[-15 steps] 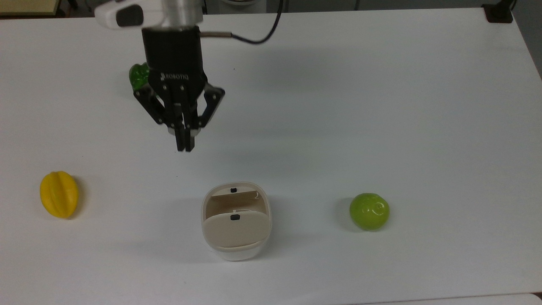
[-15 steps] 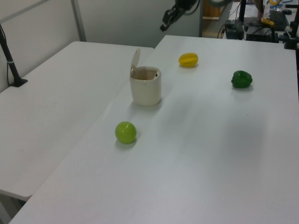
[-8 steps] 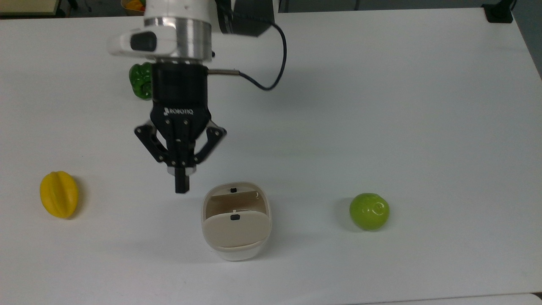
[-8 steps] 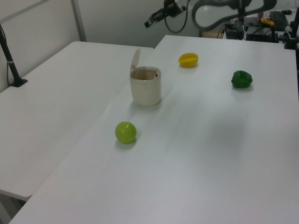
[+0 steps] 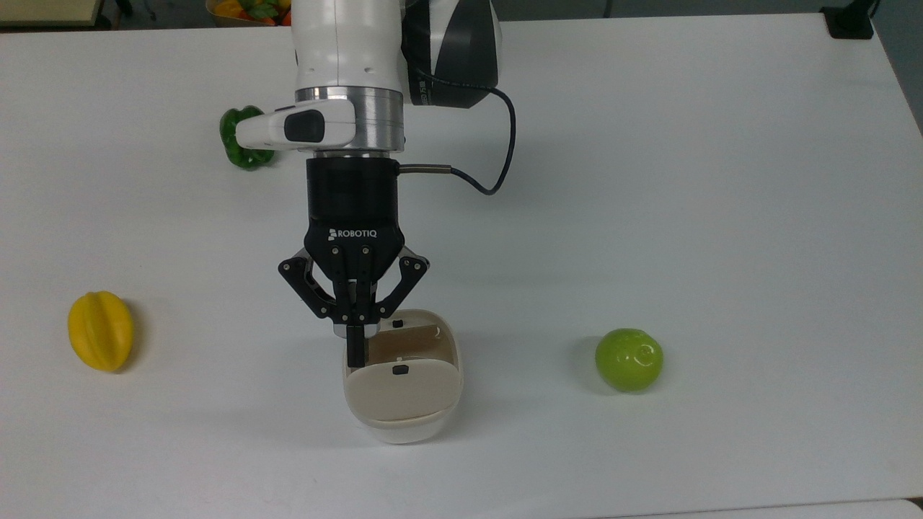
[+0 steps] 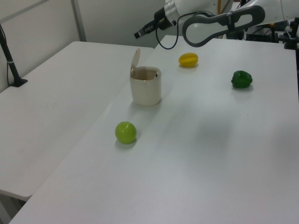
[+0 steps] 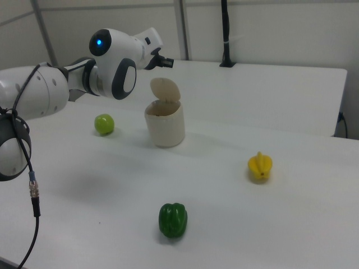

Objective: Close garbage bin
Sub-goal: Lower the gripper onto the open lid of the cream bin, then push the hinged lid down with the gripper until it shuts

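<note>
We hover our black two-finger gripper (image 5: 355, 358), fingers pressed together and empty, above the cream-white plastic garbage bin (image 5: 402, 376), its upright beige lid (image 6: 135, 59) beyond the tips.

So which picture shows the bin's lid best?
The right view: the lid stands up open above the garbage bin. The left view shows the lid edge-on; the top view shows it from above.
</note>
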`<action>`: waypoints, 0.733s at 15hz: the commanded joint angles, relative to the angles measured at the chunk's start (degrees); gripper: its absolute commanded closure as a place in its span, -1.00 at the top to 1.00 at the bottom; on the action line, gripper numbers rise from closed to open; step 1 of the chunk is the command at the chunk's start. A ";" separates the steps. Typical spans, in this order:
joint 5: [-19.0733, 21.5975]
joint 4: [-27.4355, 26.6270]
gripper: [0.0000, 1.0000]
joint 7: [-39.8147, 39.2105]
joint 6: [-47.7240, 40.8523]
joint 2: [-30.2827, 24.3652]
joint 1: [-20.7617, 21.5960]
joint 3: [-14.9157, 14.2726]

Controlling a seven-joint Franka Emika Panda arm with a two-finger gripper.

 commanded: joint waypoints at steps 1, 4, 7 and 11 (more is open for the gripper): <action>-0.37 2.70 -1.00 -1.56 0.29 2.13 0.56 -0.41; -0.29 2.44 -1.00 -2.09 -0.32 2.22 0.56 0.20; -0.02 2.00 -1.00 -2.09 -0.67 2.66 0.47 1.26; 0.24 1.65 -1.00 -2.01 -4.10 2.57 0.47 1.44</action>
